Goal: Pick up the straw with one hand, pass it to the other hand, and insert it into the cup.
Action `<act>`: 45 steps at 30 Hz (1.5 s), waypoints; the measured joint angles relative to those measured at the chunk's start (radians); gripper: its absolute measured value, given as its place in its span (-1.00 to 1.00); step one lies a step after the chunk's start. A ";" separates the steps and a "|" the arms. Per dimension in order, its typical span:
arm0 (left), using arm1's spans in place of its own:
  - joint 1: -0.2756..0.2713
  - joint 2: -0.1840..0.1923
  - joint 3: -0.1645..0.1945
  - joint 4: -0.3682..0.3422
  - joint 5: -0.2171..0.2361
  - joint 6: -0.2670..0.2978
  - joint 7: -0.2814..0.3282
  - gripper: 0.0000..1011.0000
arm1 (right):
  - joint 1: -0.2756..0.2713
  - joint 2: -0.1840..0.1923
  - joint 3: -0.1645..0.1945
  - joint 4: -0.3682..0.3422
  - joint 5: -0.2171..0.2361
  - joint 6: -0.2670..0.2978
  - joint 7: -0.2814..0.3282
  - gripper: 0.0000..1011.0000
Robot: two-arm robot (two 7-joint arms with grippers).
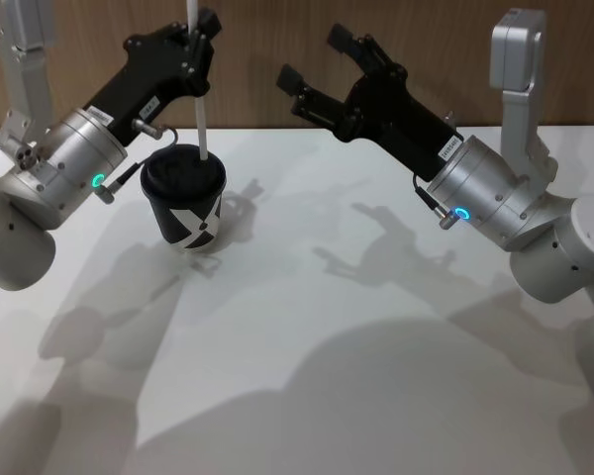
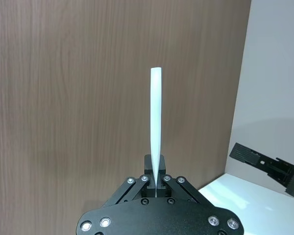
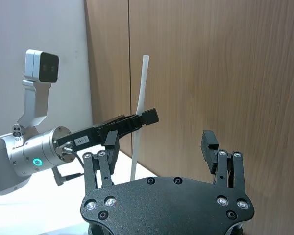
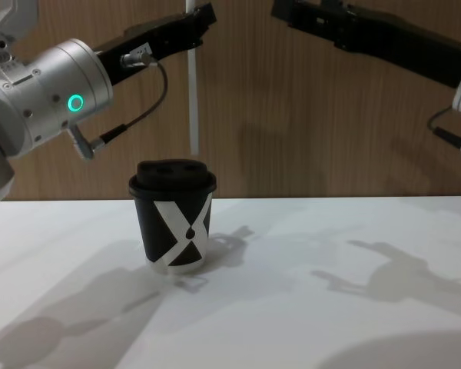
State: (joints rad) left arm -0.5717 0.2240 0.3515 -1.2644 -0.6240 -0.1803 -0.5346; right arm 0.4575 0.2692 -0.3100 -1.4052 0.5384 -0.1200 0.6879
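On white table, black cup, wood-panelled wall behind

From my left wrist camera I see the left gripper at the bottom centre of the frame, its fingers closed tight on the straw. The straw stands up the middle of the frame against the wood panel wall. At the lower right edge, the right gripper reaches in over the white table.
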 joint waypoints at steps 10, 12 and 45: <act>0.000 -0.004 -0.006 0.010 0.008 -0.004 0.004 -0.99 | 0.000 0.000 0.000 0.000 0.000 0.000 0.000 0.98; -0.002 -0.006 -0.006 0.015 0.009 -0.005 0.003 -0.99 | 0.000 0.000 0.000 0.000 0.000 0.000 0.000 0.98; -0.025 -0.014 -0.002 0.072 0.025 -0.017 -0.019 -0.99 | 0.000 0.000 0.000 0.000 0.000 0.000 0.000 0.98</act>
State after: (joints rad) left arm -0.5964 0.2098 0.3493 -1.1927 -0.5985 -0.1968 -0.5531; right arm 0.4576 0.2692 -0.3100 -1.4053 0.5384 -0.1201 0.6879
